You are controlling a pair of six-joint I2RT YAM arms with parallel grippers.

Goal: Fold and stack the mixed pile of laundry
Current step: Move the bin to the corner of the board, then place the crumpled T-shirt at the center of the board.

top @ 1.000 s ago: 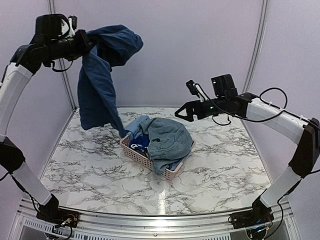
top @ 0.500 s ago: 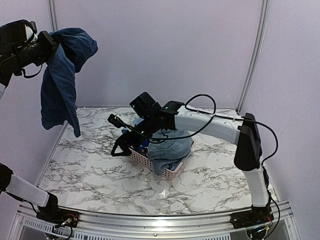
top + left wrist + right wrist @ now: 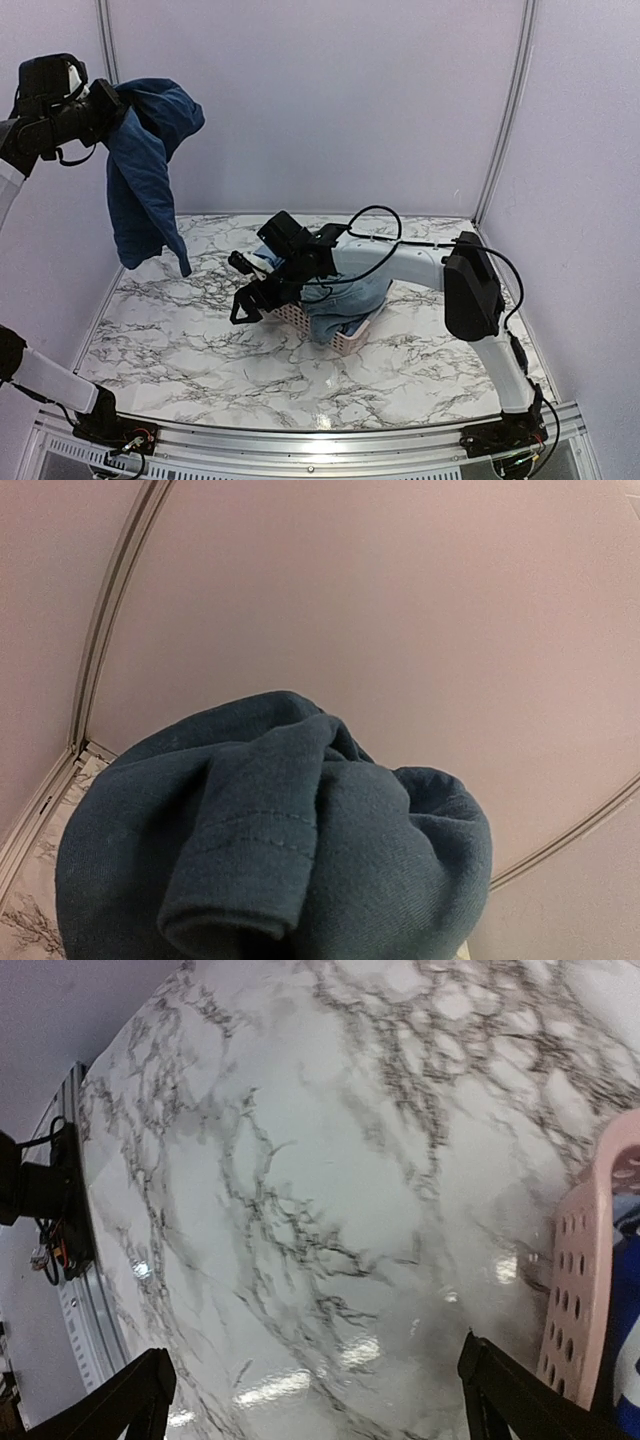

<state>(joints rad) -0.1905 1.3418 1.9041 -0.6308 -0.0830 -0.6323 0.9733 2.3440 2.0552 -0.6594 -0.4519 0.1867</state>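
1. Overhead, pinched tight in left jaws: dark navy shirt (image 3: 140,190), bunched, hanging limp below.
2. Right jaws spread wide, empty; just beside them, light-blue denim (image 3: 350,296) heaped in pink basket (image 3: 300,318).

A: desk (image 3: 185,340) finish?
B: Glossy, smooth, marble-look, glare spots.
A: basket (image 3: 292,316)?
B: Pink plastic, perforated, smooth.
A: Cloth?
B: navy shirt (image 3: 140,190) is soft matt knit with a stitched hem. denim piece (image 3: 345,300) faded, matt. Front rail (image 3: 300,441) ribbed metal.
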